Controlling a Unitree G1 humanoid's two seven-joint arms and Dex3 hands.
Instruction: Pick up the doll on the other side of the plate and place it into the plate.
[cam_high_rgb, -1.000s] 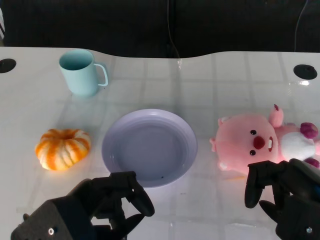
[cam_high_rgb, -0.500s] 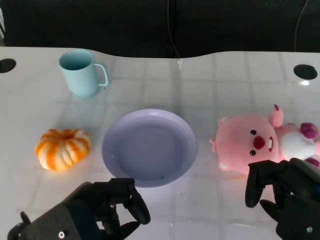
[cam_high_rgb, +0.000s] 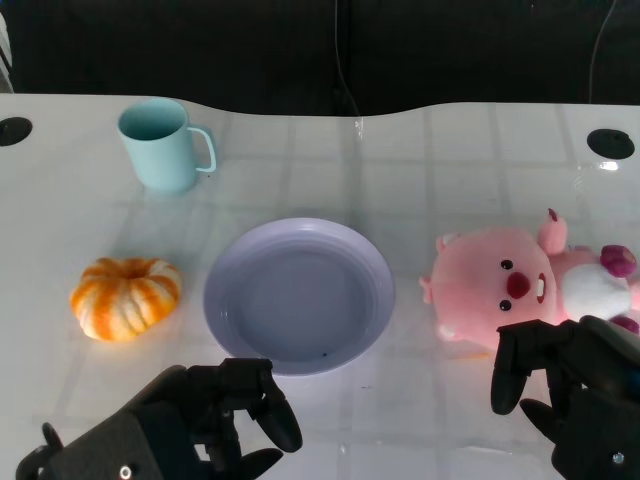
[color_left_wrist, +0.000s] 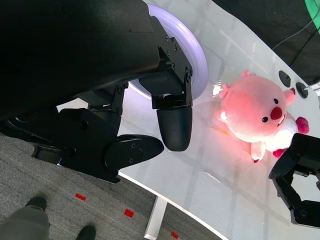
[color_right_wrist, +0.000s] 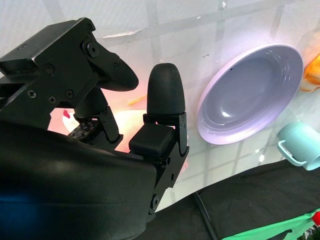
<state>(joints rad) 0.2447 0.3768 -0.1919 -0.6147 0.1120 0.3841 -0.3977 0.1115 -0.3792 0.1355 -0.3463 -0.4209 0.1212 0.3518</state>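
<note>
Since the earlier frames, only the left hand (cam_high_rgb: 190, 425) has shifted, drawing slightly toward the near table edge; doll, plate and right hand lie as before. Left fingers (color_left_wrist: 174, 125) are curled inward on nothing, hanging over the table edge just short of the plate's near rim. Right fingers (cam_high_rgb: 520, 365) are closed and empty, poised just on the near side of the doll; whether they touch it cannot be told. The right hand (cam_high_rgb: 575, 395) sits at the lower right. The pink plush doll (cam_high_rgb: 505, 285) lies on its back on the white table (cam_high_rgb: 420, 180), right of the lavender plate (cam_high_rgb: 298, 296) and apart from it. An orange pumpkin (cam_high_rgb: 125, 297) lies left of the plate; a light-blue mug (cam_high_rgb: 162, 145) stands beyond it.
</note>
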